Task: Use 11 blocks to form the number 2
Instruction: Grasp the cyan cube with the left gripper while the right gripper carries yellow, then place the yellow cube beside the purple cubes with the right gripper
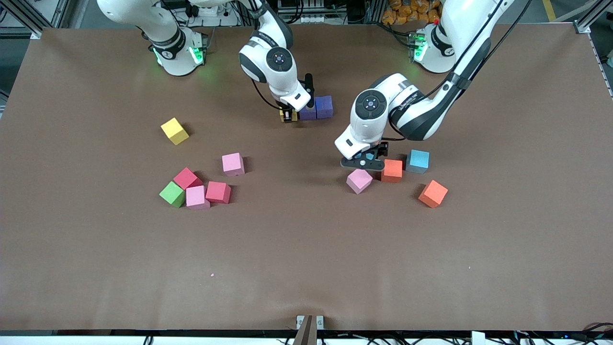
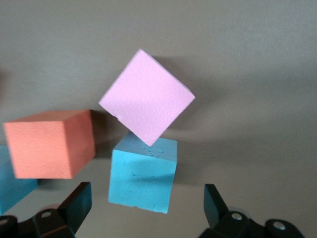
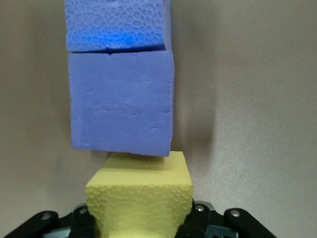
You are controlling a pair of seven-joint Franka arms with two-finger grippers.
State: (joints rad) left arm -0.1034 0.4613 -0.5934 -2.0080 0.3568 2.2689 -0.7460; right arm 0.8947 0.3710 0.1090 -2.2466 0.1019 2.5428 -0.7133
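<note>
Hands first, operator: your right hand (image 1: 288,115) clenches a yellow block (image 3: 140,198) beside two purple blocks (image 1: 316,107), your left hand (image 1: 362,163) hangs released over a light blue block (image 2: 142,173).

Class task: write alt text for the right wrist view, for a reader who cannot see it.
The right gripper is shut on a yellow block, placing it against the nearer of two purple blocks set in a touching row on the brown table. The second purple block is cut off by the frame edge.
</note>
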